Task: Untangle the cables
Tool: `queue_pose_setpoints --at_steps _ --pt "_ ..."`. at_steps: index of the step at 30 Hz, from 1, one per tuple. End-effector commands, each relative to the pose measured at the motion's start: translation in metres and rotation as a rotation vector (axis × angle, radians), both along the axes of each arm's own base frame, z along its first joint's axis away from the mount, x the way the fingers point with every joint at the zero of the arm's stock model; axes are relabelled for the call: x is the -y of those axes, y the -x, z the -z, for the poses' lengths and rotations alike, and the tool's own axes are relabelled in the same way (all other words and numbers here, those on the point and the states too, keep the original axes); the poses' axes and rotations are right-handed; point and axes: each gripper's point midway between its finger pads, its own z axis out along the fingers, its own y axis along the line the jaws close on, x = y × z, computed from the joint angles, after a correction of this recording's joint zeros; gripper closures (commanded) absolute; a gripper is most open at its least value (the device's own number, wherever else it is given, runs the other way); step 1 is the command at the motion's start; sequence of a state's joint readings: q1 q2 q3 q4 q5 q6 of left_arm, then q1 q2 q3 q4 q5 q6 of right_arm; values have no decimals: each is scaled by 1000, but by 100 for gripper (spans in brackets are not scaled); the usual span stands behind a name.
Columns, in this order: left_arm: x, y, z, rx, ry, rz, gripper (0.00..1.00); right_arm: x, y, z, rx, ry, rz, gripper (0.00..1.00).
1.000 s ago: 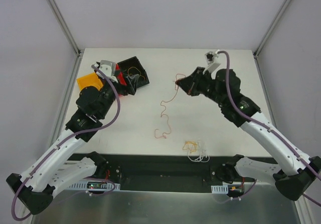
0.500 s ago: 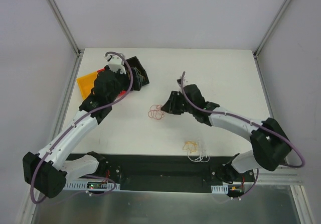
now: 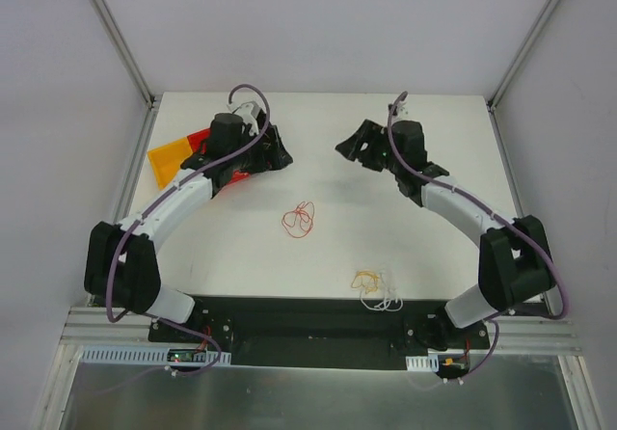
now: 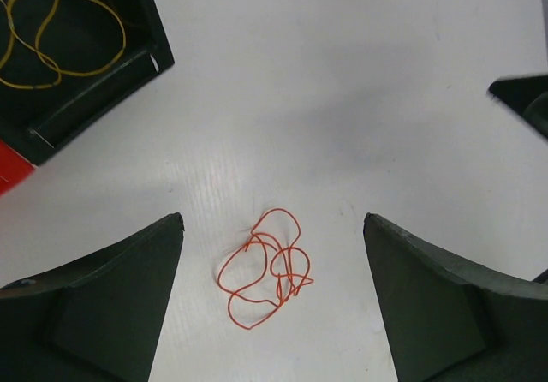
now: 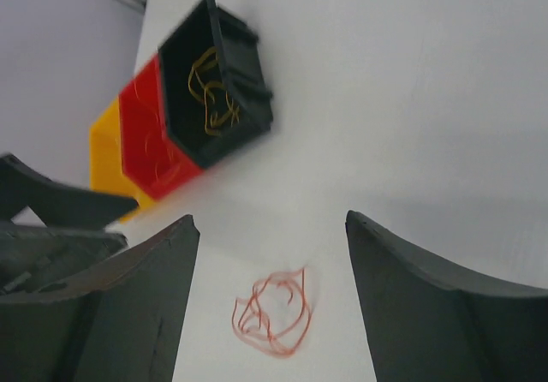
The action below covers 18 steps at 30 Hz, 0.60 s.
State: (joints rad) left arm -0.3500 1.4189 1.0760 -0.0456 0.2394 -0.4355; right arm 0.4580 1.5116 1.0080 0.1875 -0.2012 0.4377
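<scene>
The cables show as a small loose tangle of thin red-orange wire [image 3: 299, 220] lying on the white table [image 3: 434, 247] near its middle, touched by neither gripper. My left gripper [image 3: 271, 152] hovers at the back left, over the tray, and is open. The wire tangle [image 4: 282, 272] lies on the table below and between its fingers [image 4: 128, 296]. My right gripper [image 3: 351, 147] hovers at the back right, also open with nothing between its jaws. In its wrist view the wire tangle [image 5: 272, 315] sits below the gap.
A tray at the back left has a black compartment [image 5: 214, 82] holding a yellow wire [image 4: 51, 39], a red compartment [image 5: 154, 134] and an orange one [image 3: 169, 158]. A small yellow wire clump [image 3: 366, 279] and a white one [image 3: 386, 300] lie near the front edge.
My right gripper has opened and let go of the red-orange wire, which now lies bunched mid-table, and has drawn back a little to the right. My left arm has swung right over the tray.
</scene>
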Motion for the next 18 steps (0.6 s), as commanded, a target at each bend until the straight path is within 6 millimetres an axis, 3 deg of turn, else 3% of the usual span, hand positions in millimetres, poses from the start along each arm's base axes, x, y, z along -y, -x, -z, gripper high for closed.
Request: queue_pose_setpoints --at_steps 1,4,6,9,11,15,18 --pt "29 12 15 -116 -3 73 15 17 -49 -11 179 5 59 27" --pt "42 21 32 -101 -182 123 13 27 -49 19 149 -10 68 27" --pt "54 28 39 -88 -275 173 12 32 -50 26 126 -36 65 27" --pt "70 42 46 -92 -371 257 12 36 -55 21 141 -38 66 27" --pt "80 56 54 -120 -398 344 17 37 -57 16 154 -40 59 27" --pt "69 77 88 -232 -464 326 17 35 -53 15 153 -89 41 28" --pt "57 81 106 -252 -552 289 14 36 -51 14 156 -122 42 28"
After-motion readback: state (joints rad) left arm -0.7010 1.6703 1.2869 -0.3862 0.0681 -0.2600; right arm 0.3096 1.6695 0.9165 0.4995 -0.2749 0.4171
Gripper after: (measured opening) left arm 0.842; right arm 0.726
